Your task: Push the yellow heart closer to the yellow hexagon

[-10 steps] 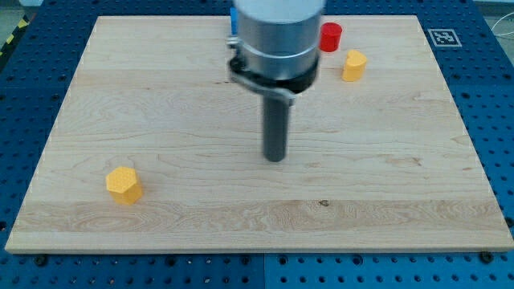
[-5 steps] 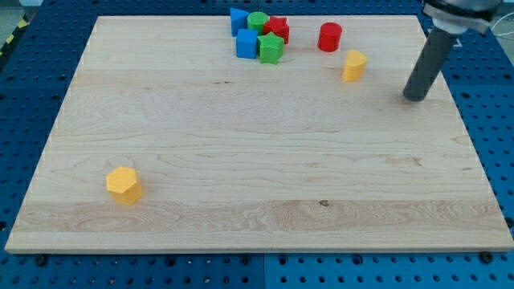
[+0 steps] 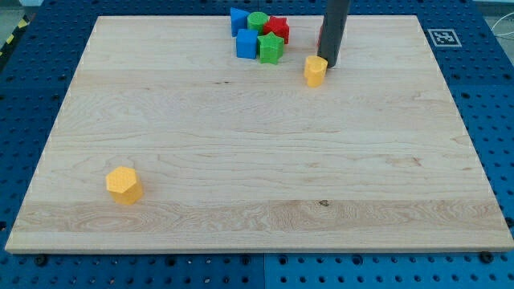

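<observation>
The yellow heart [image 3: 315, 71] lies near the view's top, right of centre. My tip [image 3: 332, 63] stands right against its upper right side. The yellow hexagon [image 3: 124, 185] lies far off at the view's lower left. The rod hides most of a red cylinder [image 3: 321, 36] behind it.
A cluster at the view's top centre: a blue triangular block [image 3: 238, 18], a blue cube [image 3: 246, 43], a green cylinder [image 3: 257, 21], a green block [image 3: 271, 49] and a red block [image 3: 279, 27]. A marker tag [image 3: 443, 37] sits at the board's top right corner.
My tip swung from the board's middle to the right, then back left to the heart's upper right. The heart has slid left and down from beside the red cylinder.
</observation>
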Controlling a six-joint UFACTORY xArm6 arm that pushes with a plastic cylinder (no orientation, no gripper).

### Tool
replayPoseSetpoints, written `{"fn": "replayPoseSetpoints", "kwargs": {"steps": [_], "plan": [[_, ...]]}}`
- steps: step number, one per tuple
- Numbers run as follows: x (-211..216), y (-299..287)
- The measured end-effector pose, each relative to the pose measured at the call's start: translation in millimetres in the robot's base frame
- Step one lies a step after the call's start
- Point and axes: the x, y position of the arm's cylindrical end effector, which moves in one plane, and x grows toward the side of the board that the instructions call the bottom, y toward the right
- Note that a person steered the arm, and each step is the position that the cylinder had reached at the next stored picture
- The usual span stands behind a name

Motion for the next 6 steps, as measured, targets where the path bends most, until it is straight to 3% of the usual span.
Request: {"fn": "replayPoseSetpoints", "kwargs": {"steps": [4,6], "plan": [[81,-29],[65,-82]]}}
